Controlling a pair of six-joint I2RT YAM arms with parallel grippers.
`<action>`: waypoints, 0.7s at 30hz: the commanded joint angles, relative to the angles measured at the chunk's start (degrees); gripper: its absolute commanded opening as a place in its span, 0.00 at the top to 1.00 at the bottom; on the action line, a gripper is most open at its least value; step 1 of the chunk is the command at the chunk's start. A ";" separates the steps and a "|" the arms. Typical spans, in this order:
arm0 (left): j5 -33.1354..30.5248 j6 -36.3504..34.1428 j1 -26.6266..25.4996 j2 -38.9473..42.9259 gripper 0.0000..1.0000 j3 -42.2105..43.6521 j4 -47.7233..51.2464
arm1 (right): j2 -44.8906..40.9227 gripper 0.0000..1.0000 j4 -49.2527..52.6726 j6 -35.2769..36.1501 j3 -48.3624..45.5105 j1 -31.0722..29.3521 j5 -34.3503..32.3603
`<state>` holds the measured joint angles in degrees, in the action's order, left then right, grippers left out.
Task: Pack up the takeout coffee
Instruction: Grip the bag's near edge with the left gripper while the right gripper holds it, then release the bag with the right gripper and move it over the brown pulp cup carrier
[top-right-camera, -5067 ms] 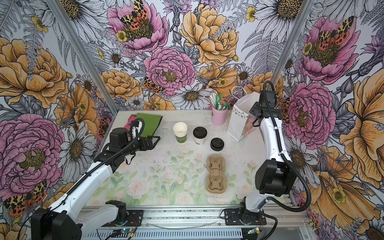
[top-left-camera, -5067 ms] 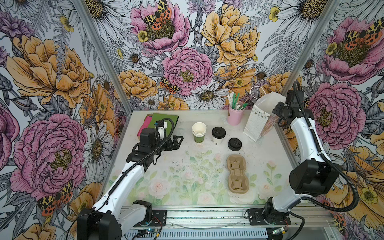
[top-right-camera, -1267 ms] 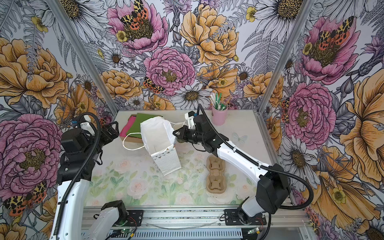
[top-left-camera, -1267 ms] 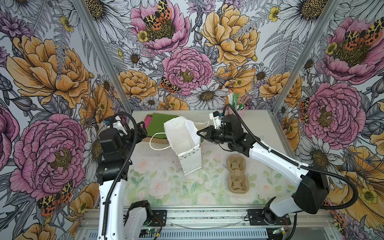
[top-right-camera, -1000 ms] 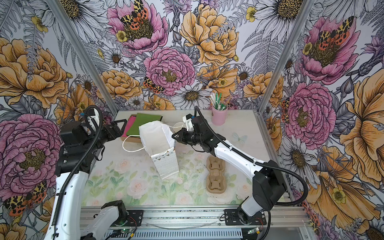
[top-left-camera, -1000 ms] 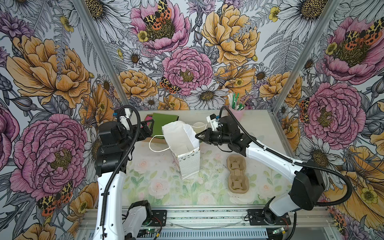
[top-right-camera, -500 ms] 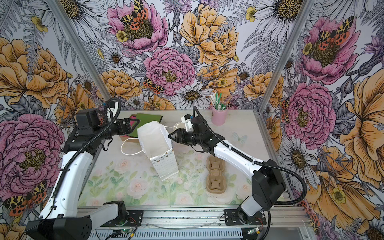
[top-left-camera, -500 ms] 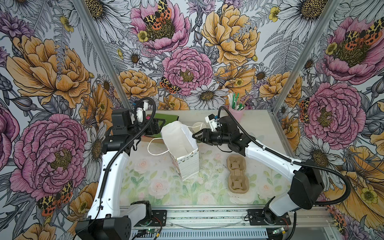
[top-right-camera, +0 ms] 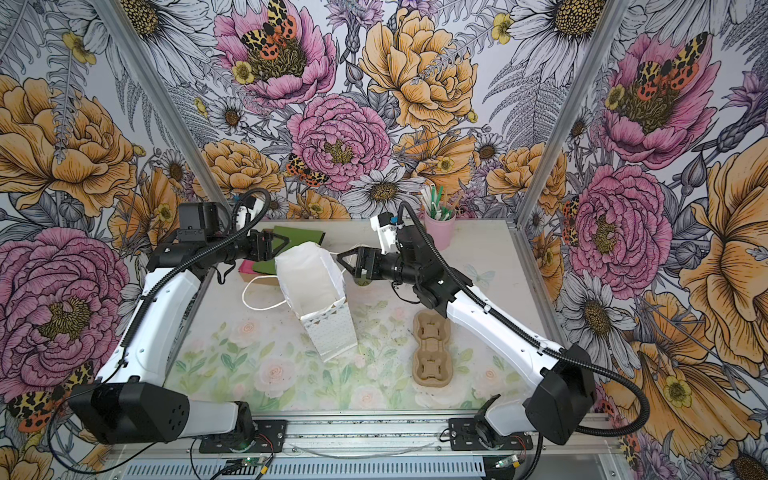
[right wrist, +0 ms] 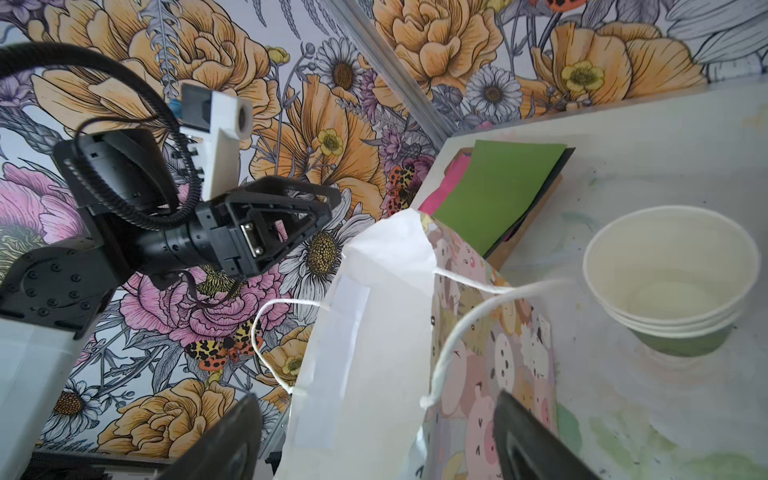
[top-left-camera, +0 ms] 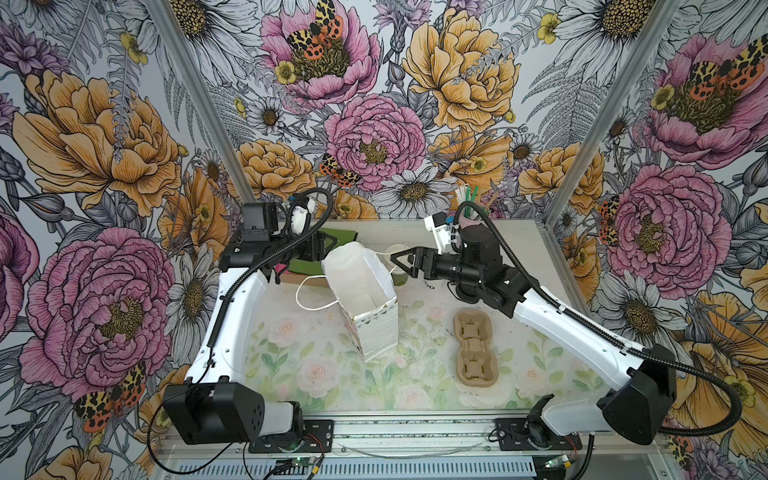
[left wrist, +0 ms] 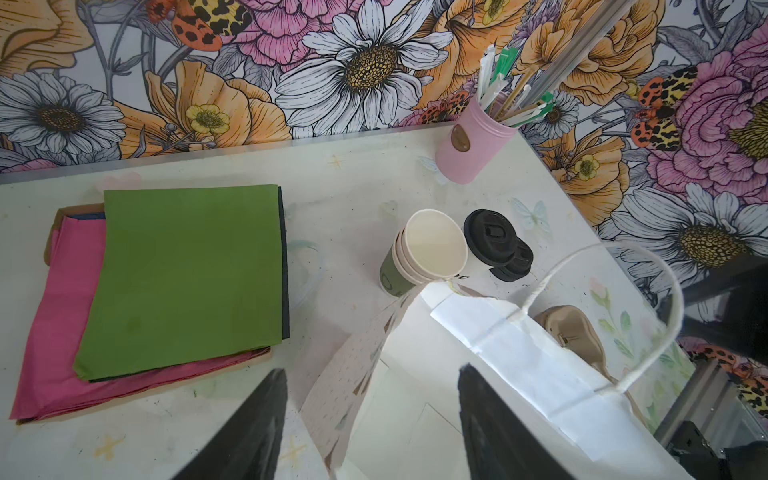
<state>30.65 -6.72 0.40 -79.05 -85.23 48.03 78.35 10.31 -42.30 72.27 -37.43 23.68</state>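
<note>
A: Two grippers round one bag. Holding anything?

B: Nothing gripped, by the look of it. At the 10 o'clock corner of the white paper gift bag (top-left-camera: pixel 365 286), the left gripper (top-left-camera: pixel 325 248), fingers well apart, straddling the rim in its wrist view without pinching. At the 2 o'clock edge, the right gripper (top-left-camera: pixel 397 262), jaws spread wide, with a string handle (right wrist: pixel 457 353) and the rim between the fingers, neither clamped.

A: Why flank the mouth like that?

B: Probably to spread and steady it. Stands upright near table centre, mouth gaping, nothing seen inside. Thin paper, easily tipped or folded shut.

A: Any sign of the takeout coffee?

B: Plain in the left wrist view: takeout coffee (left wrist: pixel 490 237), black sip lid on, standing on the table at about 2 o'clock from the bag. Close to the stack of lidless paper cups (left wrist: pixel 432 249), with a loose black lid (left wrist: pixel 519 262) just beside. Mostly hidden under the right arm in both top views. Not yet in the bag.

A: Next, then?

B: Likely a reach past the stack for the lidded cup. Best gripped around the body below the lid, kept upright, then lowered through the mouth. Worth watching: handle string near the right fingers, apt to snag and drag the bag. Pulp cup carrier (top-left-camera: pixel 471 345) at 4 o'clock, well apart, empty.
</note>
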 commanded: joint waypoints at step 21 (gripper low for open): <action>-9.75 -7.43 -5.81 -9.15 0.65 -7.33 8.96 | -9.68 0.12 32.81 10.01 -8.46 7.28 -29.29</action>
<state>23.11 -13.52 -4.91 -87.66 -90.87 56.38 68.34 38.76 -31.97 64.64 -30.39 -2.24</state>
